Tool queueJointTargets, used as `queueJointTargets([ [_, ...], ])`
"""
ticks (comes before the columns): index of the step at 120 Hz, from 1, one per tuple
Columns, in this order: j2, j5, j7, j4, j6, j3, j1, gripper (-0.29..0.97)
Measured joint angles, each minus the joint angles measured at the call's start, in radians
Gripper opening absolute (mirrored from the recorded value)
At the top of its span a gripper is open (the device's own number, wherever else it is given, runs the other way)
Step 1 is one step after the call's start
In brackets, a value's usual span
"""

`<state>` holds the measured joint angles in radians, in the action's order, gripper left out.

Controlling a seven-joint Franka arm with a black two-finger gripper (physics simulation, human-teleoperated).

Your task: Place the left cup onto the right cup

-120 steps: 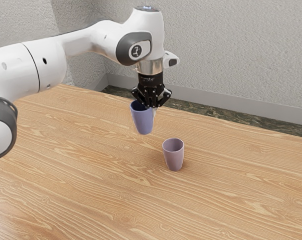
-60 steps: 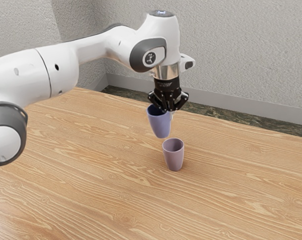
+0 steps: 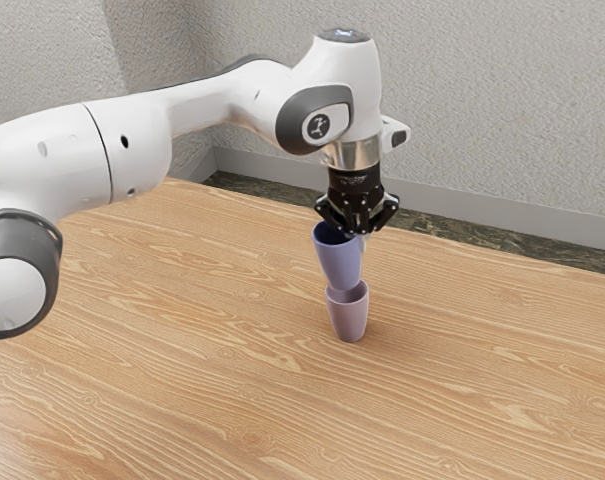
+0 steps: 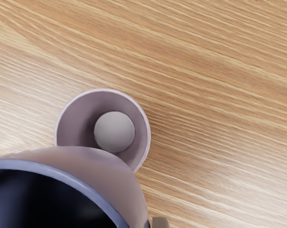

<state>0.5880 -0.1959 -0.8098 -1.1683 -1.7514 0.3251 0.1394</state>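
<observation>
Over the middle of the worktop (image 3: 182,330), my claw (image 3: 358,226) is pinching the bluish cup (image 3: 339,262) by its rim, on the side toward the exterior view's right. The cup hangs mouth up with a slight lean. Its base sits right at the mouth of the mauve cup (image 3: 349,315), which stands upright on the wood. I cannot tell whether the two are touching or just apart. In the wrist view the mauve cup (image 4: 103,128) lies open just beyond the held cup's blurred wall (image 4: 62,185), with its round floor in plain sight.

I judge the bluish cup to be light, stiff and thin-walled, with a smooth, tapered side that would slip easily. The rim is therefore the sound place to hold it, as a pinch across the wall leaves the narrow base free to enter the cup below. The hold is off-centre, so the cup may swing or tip if I let go with it leaning. The mauve cup is equally light and unsecured, and a sideways nudge could push it over. A straight, gentle descent seems to be called for.
</observation>
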Motion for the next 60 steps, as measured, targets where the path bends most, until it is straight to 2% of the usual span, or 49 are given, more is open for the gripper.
queueJointTargets([
  [39, 0.025, -0.001, -0.040, 0.003, -0.010, -0.004, -0.008, -0.10],
  [60, 0.067, -0.003, -0.044, 0.057, -0.016, -0.007, -0.010, -0.10],
])
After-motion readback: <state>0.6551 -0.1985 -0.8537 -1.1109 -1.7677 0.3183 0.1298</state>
